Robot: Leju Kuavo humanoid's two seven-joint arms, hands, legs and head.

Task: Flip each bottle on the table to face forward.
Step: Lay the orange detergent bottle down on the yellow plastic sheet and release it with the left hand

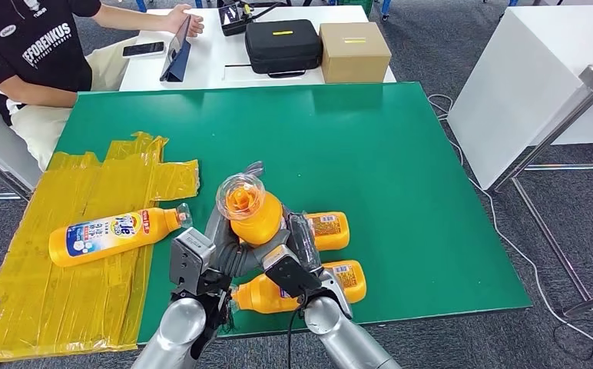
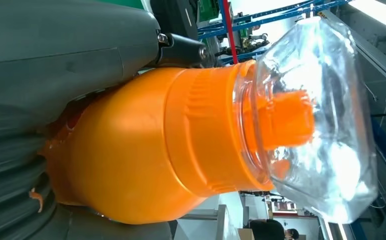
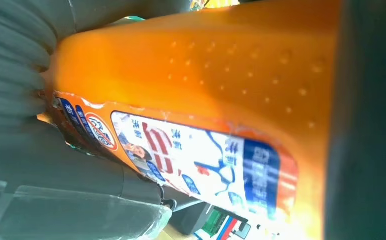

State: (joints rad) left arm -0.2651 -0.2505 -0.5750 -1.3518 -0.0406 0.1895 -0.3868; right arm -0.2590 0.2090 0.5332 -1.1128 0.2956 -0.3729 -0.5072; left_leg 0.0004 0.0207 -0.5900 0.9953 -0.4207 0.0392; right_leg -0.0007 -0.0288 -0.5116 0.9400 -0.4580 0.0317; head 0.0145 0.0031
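Observation:
An orange bottle (image 1: 261, 219) is lifted above the green table (image 1: 370, 146), its clear-capped top tilted toward me and its labelled base pointing down. My left hand (image 1: 224, 252) grips it near the shoulder; close up, the bottle (image 2: 146, 150) fills the space beside the grey thumb (image 2: 56, 55). My right hand (image 1: 301, 240) wraps the lower body, where the label of the bottle (image 3: 206, 165) shows against the hand (image 3: 46, 170). A second bottle (image 1: 309, 290) lies below the hands near the front edge. A third bottle (image 1: 113, 233) lies label-up on the yellow sheet (image 1: 63, 284).
A person (image 1: 40, 46) sits at the back left by a white table (image 1: 209, 61) holding a black case (image 1: 282, 44), a cardboard box (image 1: 353, 51) and a tablet. Another white table (image 1: 531, 84) stands right, with cables on the floor.

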